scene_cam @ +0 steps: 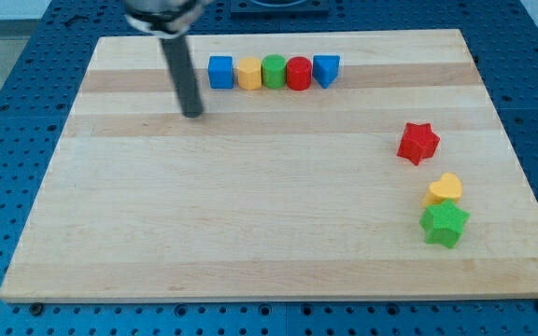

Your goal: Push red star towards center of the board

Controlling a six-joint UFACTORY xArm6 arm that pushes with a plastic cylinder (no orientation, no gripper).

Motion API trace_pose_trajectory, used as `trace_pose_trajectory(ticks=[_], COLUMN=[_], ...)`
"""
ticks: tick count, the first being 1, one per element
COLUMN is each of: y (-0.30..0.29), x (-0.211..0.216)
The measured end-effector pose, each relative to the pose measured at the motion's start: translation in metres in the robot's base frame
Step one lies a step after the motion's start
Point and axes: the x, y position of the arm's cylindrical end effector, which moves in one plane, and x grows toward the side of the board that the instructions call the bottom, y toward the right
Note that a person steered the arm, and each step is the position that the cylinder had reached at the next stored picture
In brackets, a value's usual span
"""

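Note:
The red star (418,143) lies on the wooden board (250,215) at the view's right, a little above mid-height. My tip (192,114) is moving fast just over the board at the upper left, far to the left of the red star and just left of and below the row of blocks.
A row along the view's top holds a blue cube (220,72), a yellow hexagon (248,73), a green cylinder (274,72), a red cylinder (298,73) and a blue triangle (326,70). A yellow heart (445,189) and a green star (444,223) lie below the red star.

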Motion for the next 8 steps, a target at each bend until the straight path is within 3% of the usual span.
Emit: trace_pose_trajectory(ticks=[4, 5, 6, 8], y=[0.31, 0.341, 0.334, 0.265], x=[0.006, 0.035, 0.052, 0.073])
